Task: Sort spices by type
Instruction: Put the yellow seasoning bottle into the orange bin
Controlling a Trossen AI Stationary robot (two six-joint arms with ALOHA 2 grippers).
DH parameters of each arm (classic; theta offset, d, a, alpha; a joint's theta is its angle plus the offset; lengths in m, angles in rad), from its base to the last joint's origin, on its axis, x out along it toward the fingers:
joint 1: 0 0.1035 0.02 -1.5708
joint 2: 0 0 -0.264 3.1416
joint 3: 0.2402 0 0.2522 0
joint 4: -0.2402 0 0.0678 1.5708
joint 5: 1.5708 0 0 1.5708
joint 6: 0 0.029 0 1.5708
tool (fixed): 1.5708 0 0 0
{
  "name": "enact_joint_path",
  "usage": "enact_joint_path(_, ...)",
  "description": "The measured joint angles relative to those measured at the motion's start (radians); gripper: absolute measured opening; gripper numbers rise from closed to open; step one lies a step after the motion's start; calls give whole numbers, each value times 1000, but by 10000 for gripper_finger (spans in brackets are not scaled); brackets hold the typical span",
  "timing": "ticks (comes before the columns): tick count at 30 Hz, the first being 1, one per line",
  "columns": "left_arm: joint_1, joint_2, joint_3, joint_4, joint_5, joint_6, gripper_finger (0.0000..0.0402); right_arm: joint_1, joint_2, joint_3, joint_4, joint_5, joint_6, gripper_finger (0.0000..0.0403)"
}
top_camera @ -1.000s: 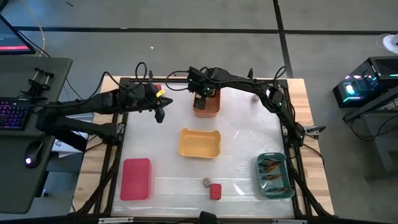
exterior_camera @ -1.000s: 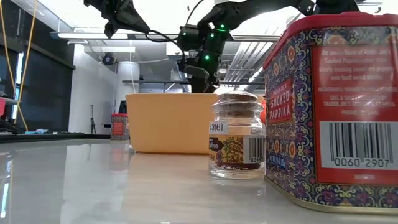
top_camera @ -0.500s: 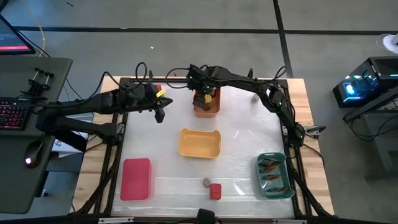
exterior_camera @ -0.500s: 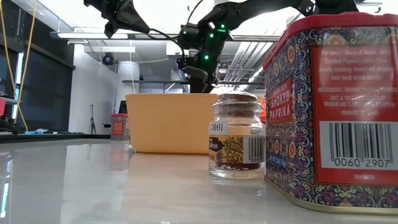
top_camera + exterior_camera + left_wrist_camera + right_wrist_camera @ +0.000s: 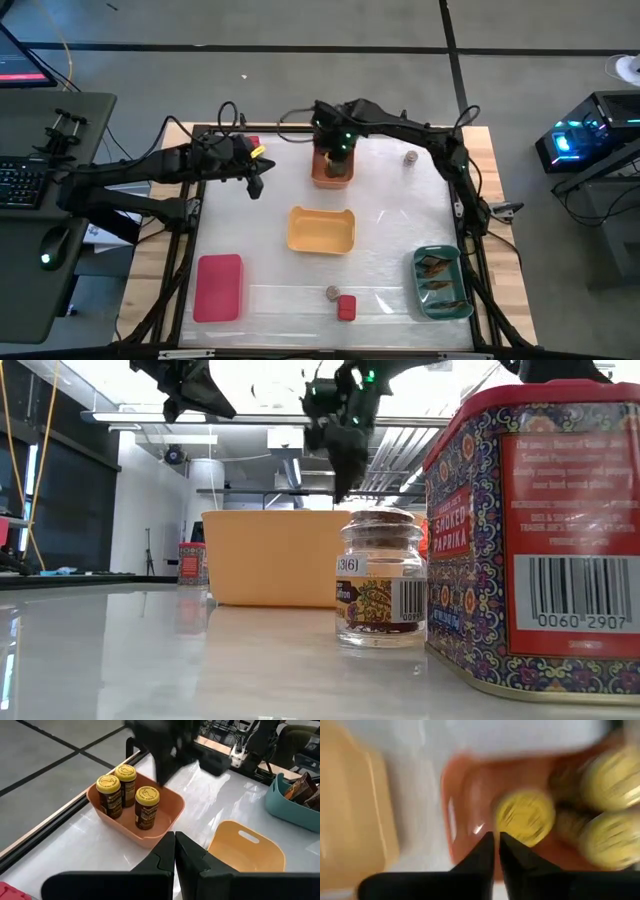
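Three yellow-lidded spice jars (image 5: 147,806) stand upright in the orange bin (image 5: 332,175) at the far middle of the table. My right gripper (image 5: 496,840) hangs shut above that bin, fingers pointing down, with nothing between them; the nearest lid (image 5: 525,816) is below it. My left gripper (image 5: 175,845) waits shut in the air at the far left (image 5: 255,185), empty. A short grey-brown jar (image 5: 332,293) and a red tin (image 5: 346,307) stand side by side near the front edge. Brownish packets (image 5: 438,270) lie in the teal bin (image 5: 462,300).
A yellow bin (image 5: 321,229) sits mid-table and a red bin (image 5: 219,287) at the front left. Another small jar (image 5: 410,157) stands at the far right and a red tin (image 5: 252,143) at the far left. Bare table lies between the bins.
My right gripper has risen out of the orange bin, drifted slightly toward the table's right edge, and its fingers have shut with nothing in them. The yellow-lidded jars stay upright in the bin.
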Motion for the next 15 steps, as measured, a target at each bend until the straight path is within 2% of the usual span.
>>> enact_joint_path(1,0,-2,0,0,0,1,0,-3,-17,-54,1,-16,4,16)
enact_joint_path(3,0,-9,0,-1,0,18,0,-10,-63,-156,35,-19,30,19)
enact_joint_path(8,24,-20,0,1,0,45,0,-27,-162,-390,235,1,101,4)
enact_joint_path(11,43,-26,0,-2,0,45,0,-29,-156,-449,320,8,158,3)
enact_joint_path(15,60,-28,0,-9,0,44,0,-16,-146,-455,356,25,187,2)
